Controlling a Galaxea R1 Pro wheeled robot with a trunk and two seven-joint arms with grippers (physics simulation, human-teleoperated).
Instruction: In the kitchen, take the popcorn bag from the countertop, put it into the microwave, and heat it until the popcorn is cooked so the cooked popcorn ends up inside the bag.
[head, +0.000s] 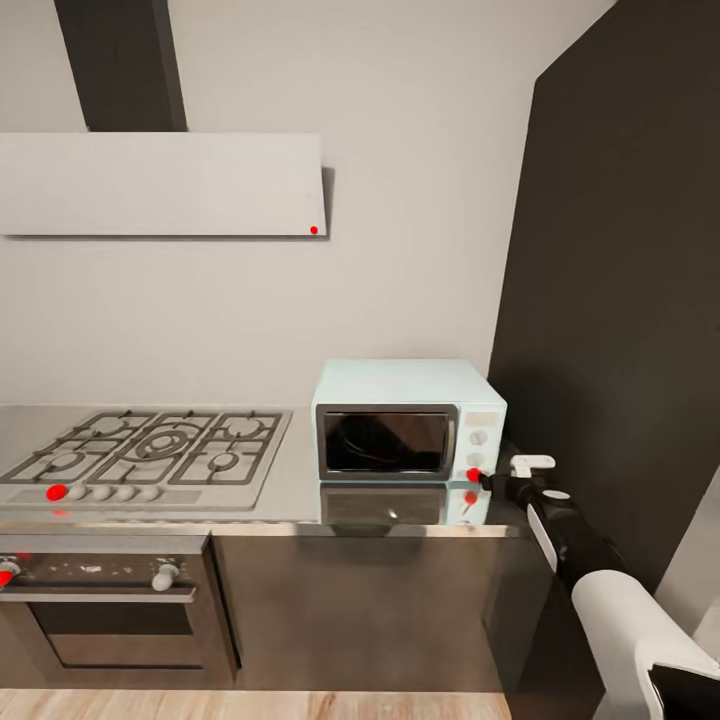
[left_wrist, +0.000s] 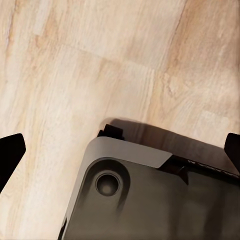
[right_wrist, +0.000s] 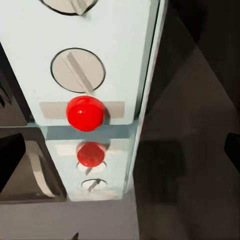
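countertop (head: 290, 500) bears microwave (head: 408, 420); wrist reveals red button (right_wrist: 85, 113)

The pale mint-blue box-shaped microwave (head: 408, 432) looks smooth, its dark glass door glossy. The grey brushed-metal table (head: 290, 480) beneath mirrors it. The pale wooden plank floor (left_wrist: 100, 60) looks matt.

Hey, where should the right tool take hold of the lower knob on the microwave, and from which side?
Pinch the raised bar across the lower knob on the microwave, coming straight at the front panel. The bar sits tilted, so the right tool probably needs rolling to match.
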